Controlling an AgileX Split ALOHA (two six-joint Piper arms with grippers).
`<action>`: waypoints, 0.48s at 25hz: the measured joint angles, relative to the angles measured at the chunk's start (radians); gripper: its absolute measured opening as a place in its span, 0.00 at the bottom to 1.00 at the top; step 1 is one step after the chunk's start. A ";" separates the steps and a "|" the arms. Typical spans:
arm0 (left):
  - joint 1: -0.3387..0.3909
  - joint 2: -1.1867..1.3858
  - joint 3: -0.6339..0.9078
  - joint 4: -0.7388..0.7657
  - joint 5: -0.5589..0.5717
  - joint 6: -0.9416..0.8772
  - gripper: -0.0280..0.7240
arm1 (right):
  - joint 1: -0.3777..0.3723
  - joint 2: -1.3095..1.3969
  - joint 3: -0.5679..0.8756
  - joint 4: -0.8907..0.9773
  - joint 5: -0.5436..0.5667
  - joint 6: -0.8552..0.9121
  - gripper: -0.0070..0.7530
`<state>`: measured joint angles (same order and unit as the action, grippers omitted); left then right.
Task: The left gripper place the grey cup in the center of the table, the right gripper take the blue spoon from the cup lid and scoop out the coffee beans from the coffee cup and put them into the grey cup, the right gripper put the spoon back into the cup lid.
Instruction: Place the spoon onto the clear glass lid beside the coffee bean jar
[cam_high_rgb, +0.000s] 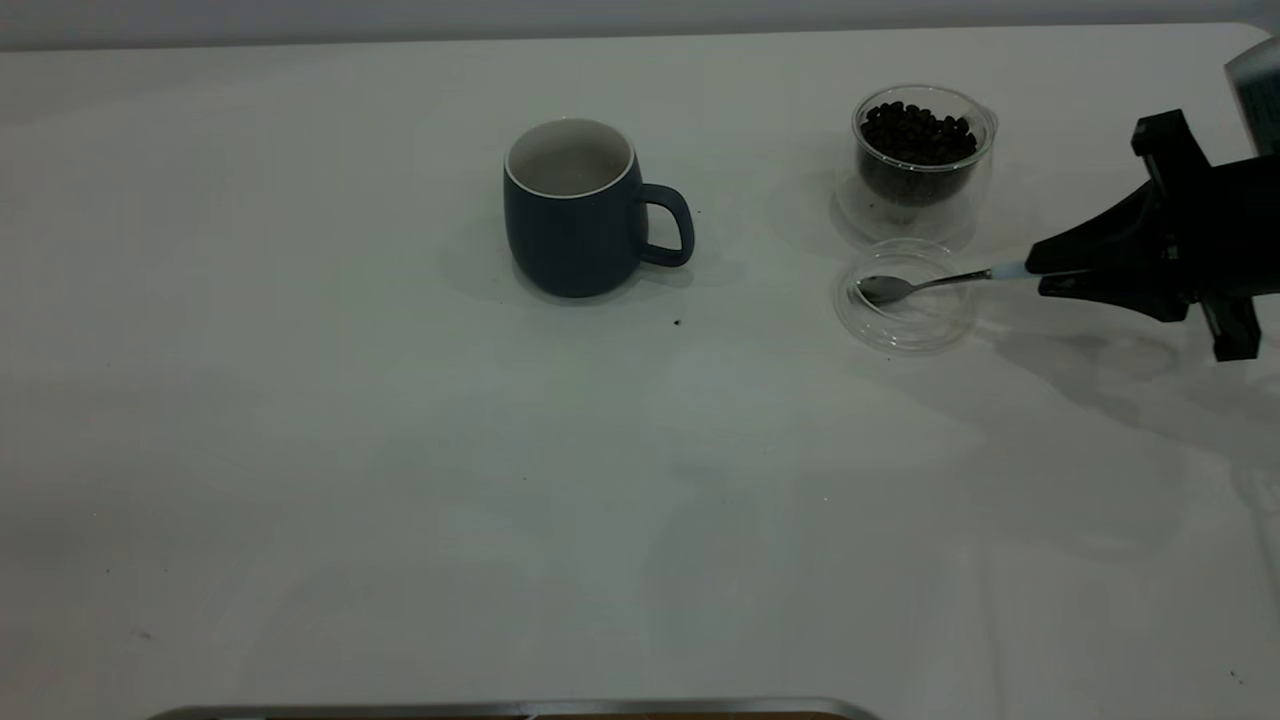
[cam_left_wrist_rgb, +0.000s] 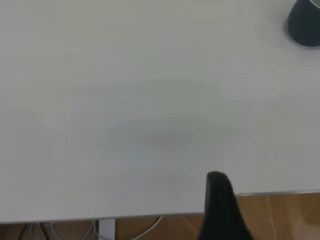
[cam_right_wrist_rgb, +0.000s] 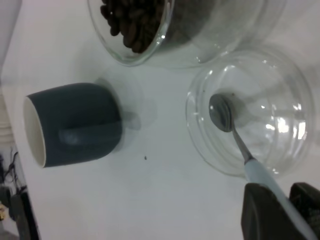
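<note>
While coffee beans fill the coffee cup, the grey cup holds nothing; the right gripper pinches the blue spoon, bowl in the cup lid.

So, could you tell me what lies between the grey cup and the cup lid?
Only bare table with one tiny dark speck; in the exterior view, grey cup and cup lid stand apart.
</note>
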<state>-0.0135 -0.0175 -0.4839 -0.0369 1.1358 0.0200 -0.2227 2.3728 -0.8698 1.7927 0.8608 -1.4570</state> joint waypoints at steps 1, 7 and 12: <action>0.000 0.000 0.000 0.000 0.000 0.000 0.76 | 0.000 0.009 -0.008 0.000 0.009 -0.008 0.16; 0.000 0.000 0.000 0.000 0.000 0.000 0.76 | 0.000 0.048 -0.040 0.000 0.046 -0.036 0.16; 0.000 0.000 0.000 0.000 0.000 0.000 0.76 | 0.000 0.054 -0.044 0.000 0.048 -0.058 0.18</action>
<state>-0.0135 -0.0175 -0.4839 -0.0369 1.1358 0.0200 -0.2227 2.4268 -0.9137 1.7927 0.9086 -1.5152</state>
